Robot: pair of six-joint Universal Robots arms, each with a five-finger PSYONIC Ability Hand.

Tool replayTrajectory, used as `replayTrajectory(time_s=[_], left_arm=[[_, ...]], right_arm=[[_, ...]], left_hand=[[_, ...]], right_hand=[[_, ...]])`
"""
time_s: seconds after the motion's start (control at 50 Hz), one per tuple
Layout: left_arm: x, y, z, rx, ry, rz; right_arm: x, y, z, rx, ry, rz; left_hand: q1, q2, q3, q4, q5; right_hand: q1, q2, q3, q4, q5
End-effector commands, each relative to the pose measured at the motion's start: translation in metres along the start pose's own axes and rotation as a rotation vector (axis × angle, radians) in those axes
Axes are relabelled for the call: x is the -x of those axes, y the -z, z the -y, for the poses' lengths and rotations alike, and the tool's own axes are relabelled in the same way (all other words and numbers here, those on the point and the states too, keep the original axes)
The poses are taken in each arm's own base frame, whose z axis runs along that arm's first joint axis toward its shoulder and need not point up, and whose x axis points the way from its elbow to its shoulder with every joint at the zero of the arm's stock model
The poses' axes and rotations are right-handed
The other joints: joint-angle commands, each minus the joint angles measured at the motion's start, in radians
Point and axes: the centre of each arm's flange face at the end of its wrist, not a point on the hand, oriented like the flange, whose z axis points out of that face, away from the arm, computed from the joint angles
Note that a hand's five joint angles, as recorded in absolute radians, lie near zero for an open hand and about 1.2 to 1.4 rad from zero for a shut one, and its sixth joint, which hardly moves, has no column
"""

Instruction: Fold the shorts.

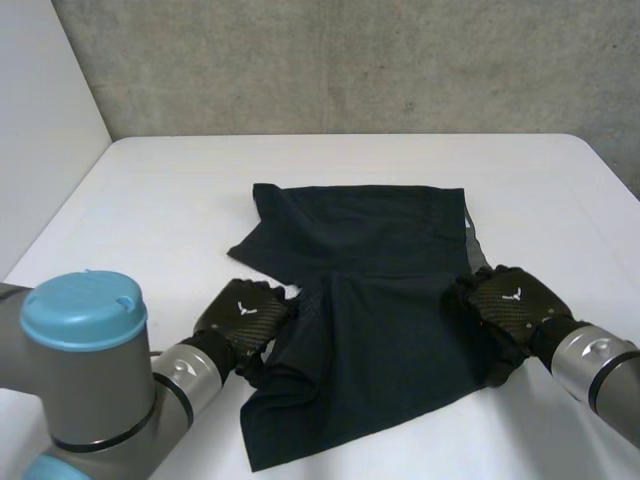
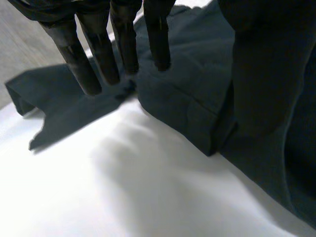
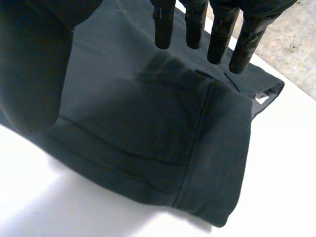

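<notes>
- While I watch from the head camera, the black shorts (image 1: 370, 300) lie spread on the white table (image 1: 180, 200), about midway between its left and right edges and closer to the near edge than to the far one.
- One side of the cloth is doubled over towards the table's left edge, leaving a pointed flap there (it reads as a loose fold, not a neat one).
- My left hand (image 1: 240, 318) sits at the shorts' left edge, roughly halfway along the garment, with its back turned up to the camera.
- From the left wrist camera, that hand's fingers (image 2: 79, 64) are straight and slightly spread, tips down on the dark cloth right at its edge. The thumb (image 2: 266, 89) stands apart over another part of the shorts, so nothing is pinched.
- My right hand (image 1: 512, 303) is at the shorts' right edge, level with the left one.
- From the right wrist camera, its fingers (image 3: 164, 29) are straight and side by side over a seamed panel of the cloth. The thumb (image 3: 29, 74) is held well apart, and I cannot tell whether the tips touch the fabric.
- Bare table shows all round the garment, and a grey concrete wall (image 1: 350, 60) stands behind the far edge.
</notes>
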Motion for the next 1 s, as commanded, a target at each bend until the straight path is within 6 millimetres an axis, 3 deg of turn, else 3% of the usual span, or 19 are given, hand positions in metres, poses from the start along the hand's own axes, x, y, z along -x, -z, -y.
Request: replayTrajectory(time_s=[0.02,0.22,0.34,0.48,0.6,0.7,0.74,0.8,0.82,0.86,1.0], left_arm=[[-0.002,-0.016,-0.008,0.009,0.0,-0.007],[0.008,-0.037,0.001,-0.055,-0.017,0.036],[0.021,-0.043,0.012,-0.103,-0.025,0.131],[0.062,-0.056,0.02,-0.126,-0.172,0.336],[0.081,-0.07,0.005,-0.061,-0.366,0.387],[0.082,-0.08,-0.003,-0.053,-0.422,0.396],[0.082,-0.082,-0.004,-0.059,-0.422,0.398],[0.077,-0.081,-0.006,-0.064,-0.424,0.391],[0.076,-0.079,-0.006,-0.063,-0.424,0.387],[0.073,-0.076,-0.007,-0.058,-0.425,0.38],[0.059,-0.042,0.029,-0.158,-0.385,0.385]], right_arm=[[-0.001,-0.004,-0.01,-0.016,0.007,-0.033],[-0.017,-0.007,-0.015,-0.012,-0.008,-0.086],[-0.017,-0.008,-0.013,-0.022,-0.006,-0.078],[-0.018,-0.008,-0.012,-0.028,0.007,-0.067],[-0.016,-0.009,-0.012,-0.038,0.109,-0.044],[-0.025,-0.011,-0.018,-0.018,0.159,-0.059],[-0.03,-0.011,-0.02,-0.02,0.183,-0.059],[-0.033,-0.011,-0.021,-0.028,0.212,-0.049],[-0.036,-0.011,-0.023,-0.033,0.228,-0.044],[-0.041,-0.01,-0.024,-0.039,0.245,-0.047],[-0.051,-0.013,-0.032,-0.056,0.289,-0.02]], left_hand=[[0.316,0.32,0.322,0.319,0.317],[0.965,0.968,0.97,0.968,0.966],[0.965,0.969,0.971,0.968,0.966],[0.965,0.969,0.971,0.968,0.966],[0.965,0.969,0.971,0.968,0.966],[0.963,0.966,0.968,0.966,0.964],[0.913,0.916,0.919,0.916,0.914],[0.606,0.609,0.611,0.609,0.607],[0.352,0.355,0.357,0.355,0.353],[0.177,0.18,0.182,0.18,0.178],[0.097,0.1,0.102,0.1,0.098]], right_hand=[[0.011,-0.004,-0.001,-0.022,-0.023],[0.061,0.046,0.049,0.028,0.028],[0.061,0.046,0.049,0.028,0.028],[0.058,0.044,0.046,0.025,0.025],[0.061,0.046,0.049,0.028,0.028],[0.064,0.049,0.052,0.031,0.03],[0.096,0.081,0.084,0.063,0.062],[0.116,0.102,0.105,0.084,0.083],[0.116,0.102,0.105,0.084,0.083],[0.116,0.102,0.105,0.084,0.083],[0.125,0.111,0.114,0.093,0.092]])
